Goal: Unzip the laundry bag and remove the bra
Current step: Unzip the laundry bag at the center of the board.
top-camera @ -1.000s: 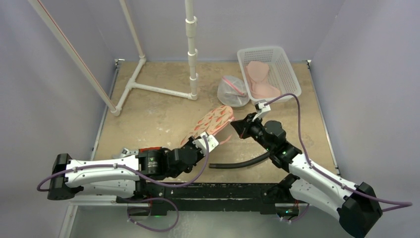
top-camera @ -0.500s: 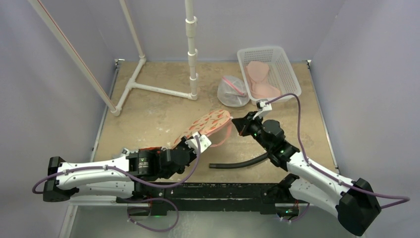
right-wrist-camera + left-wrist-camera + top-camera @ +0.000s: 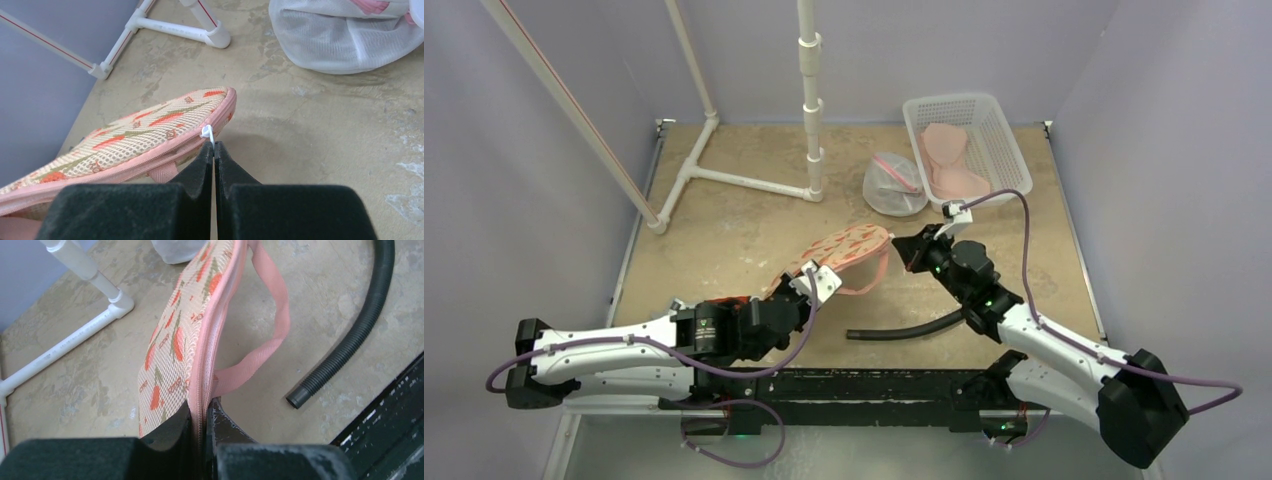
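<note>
Laundry bag [image 3: 170, 340] edge inside left gripper [image 3: 201, 409]

Patterned laundry bag [image 3: 844, 246]: one
White mesh bag [image 3: 894, 188]: one
White basket [image 3: 954, 99]: one
Pink garments [image 3: 949, 160] in the basket: number cannot be told
Black ribbed hose [image 3: 909, 329]: one
White pipe frame [image 3: 744, 181]: one
Robot arms: two, left arm [image 3: 614, 345] and right arm [image 3: 1064, 350]

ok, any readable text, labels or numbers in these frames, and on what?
Nothing legible.
Small reddish words printed among the pattern on the laundry bag: too blurred to read.
No text visible on the zipper pull, the basket or the pipes.
</note>
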